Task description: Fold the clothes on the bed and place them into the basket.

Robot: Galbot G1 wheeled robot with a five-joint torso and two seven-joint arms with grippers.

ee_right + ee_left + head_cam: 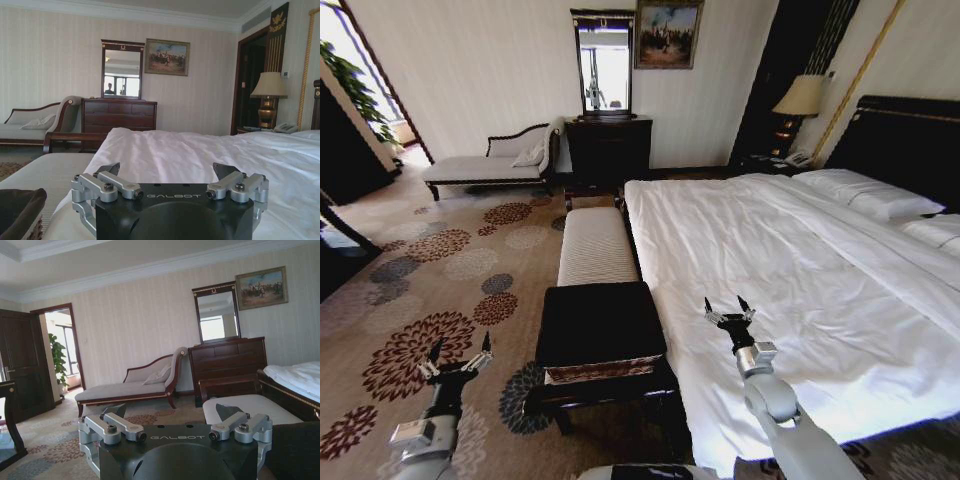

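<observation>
The bed (800, 270) with its white duvet takes up the right of the head view; no clothes show on it. The basket (605, 371), brown wicker under black fabric, stands on a dark low stand beside the bed's near left side. My right gripper (730, 310) hovers open over the duvet's near left part, just right of the basket. My left gripper (455, 352) hangs open above the carpet, left of the basket. In the right wrist view the right gripper (167, 170) is open over the bed (200, 155), with the basket (22, 210) beside it. The left gripper (172, 412) holds nothing.
A striped bench (595, 245) lies along the bed's side beyond the basket. A chaise longue (490, 165), a dark dresser (608, 145) with a mirror and a lamp (800, 100) line the far wall. Patterned carpet (440, 270) spreads out on the left.
</observation>
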